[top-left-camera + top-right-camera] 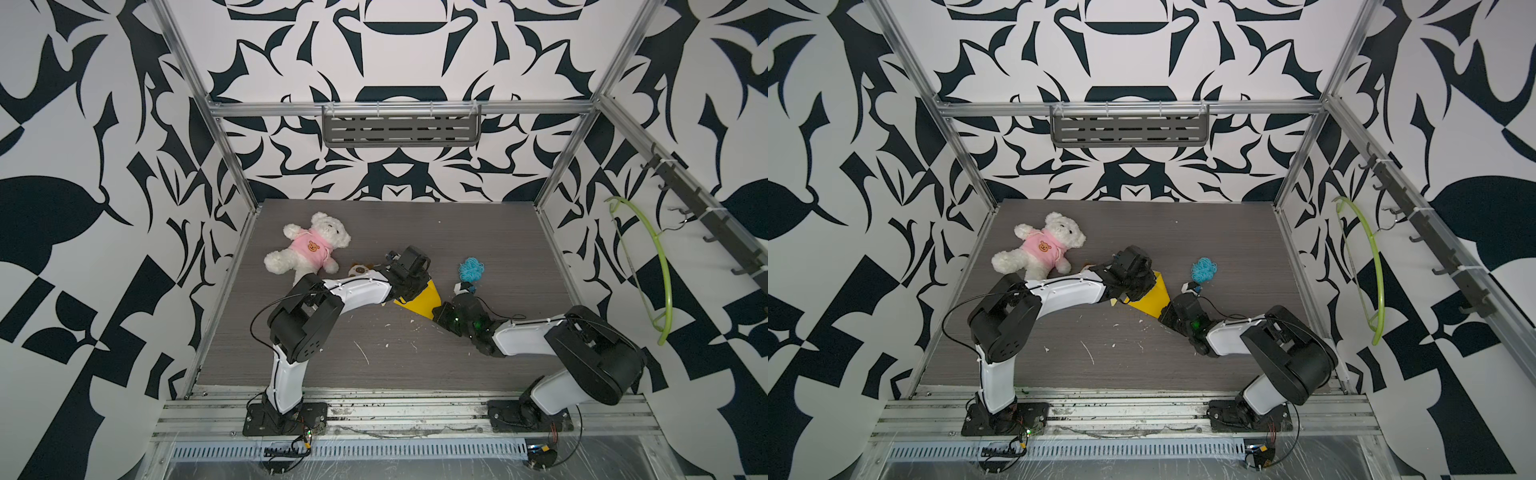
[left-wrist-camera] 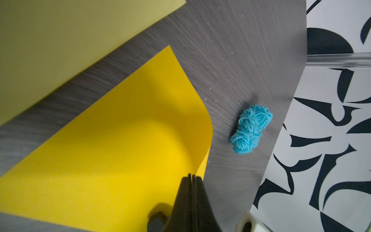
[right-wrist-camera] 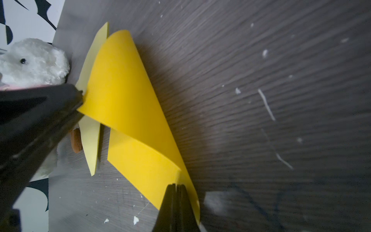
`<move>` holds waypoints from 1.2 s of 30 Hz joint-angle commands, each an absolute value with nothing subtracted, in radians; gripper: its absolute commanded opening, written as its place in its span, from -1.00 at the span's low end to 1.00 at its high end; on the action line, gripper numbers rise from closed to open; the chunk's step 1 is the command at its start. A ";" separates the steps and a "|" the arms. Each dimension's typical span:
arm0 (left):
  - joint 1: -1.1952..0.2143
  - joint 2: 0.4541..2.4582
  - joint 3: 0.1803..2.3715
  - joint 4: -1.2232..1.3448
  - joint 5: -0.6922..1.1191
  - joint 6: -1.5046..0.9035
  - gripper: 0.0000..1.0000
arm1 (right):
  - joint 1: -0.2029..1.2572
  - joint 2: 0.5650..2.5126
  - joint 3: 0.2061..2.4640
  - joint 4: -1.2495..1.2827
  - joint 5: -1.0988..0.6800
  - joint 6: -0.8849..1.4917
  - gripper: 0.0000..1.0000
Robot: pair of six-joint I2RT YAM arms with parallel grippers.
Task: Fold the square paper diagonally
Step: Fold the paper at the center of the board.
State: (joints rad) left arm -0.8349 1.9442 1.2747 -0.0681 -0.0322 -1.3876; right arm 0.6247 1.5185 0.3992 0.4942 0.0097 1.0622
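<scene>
In a top view the yellow paper (image 1: 420,302) arches between both wrists. In the left wrist view the left gripper (image 2: 191,177), fingers pressed together, pinches its edge, and the sheet curls ahead of it. In the right wrist view the right gripper (image 3: 176,186) likewise pinches another edge. Uneven pulling could slip either thin pinch and set the crease off the diagonal.

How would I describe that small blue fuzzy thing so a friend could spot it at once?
Start at the grey table and find the yellow paper in its middle. Just right of it, farther back, lies a small bundle of yarn: bright blue and stringy, unlike the white plush bear on the left.
</scene>
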 commanded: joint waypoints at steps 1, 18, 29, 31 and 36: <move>-0.831 1.867 1.243 -0.081 -0.026 -1.362 -1.00 | 0.619 1.498 0.420 0.365 0.056 1.026 -1.00; -0.825 1.845 1.186 -0.115 -0.030 -1.348 -1.00 | 0.609 1.407 0.511 0.168 -0.004 1.006 -0.64; -0.824 1.843 1.180 -0.119 -0.030 -1.353 -1.00 | 0.609 1.438 0.492 0.120 0.025 1.034 -0.92; -0.824 1.844 1.174 -0.118 -0.030 -1.353 -1.00 | 0.609 1.446 0.490 0.117 0.024 1.034 -0.92; -0.824 1.834 1.161 -0.140 -0.034 -1.348 -1.00 | 0.609 1.446 0.483 0.084 0.058 1.039 -0.92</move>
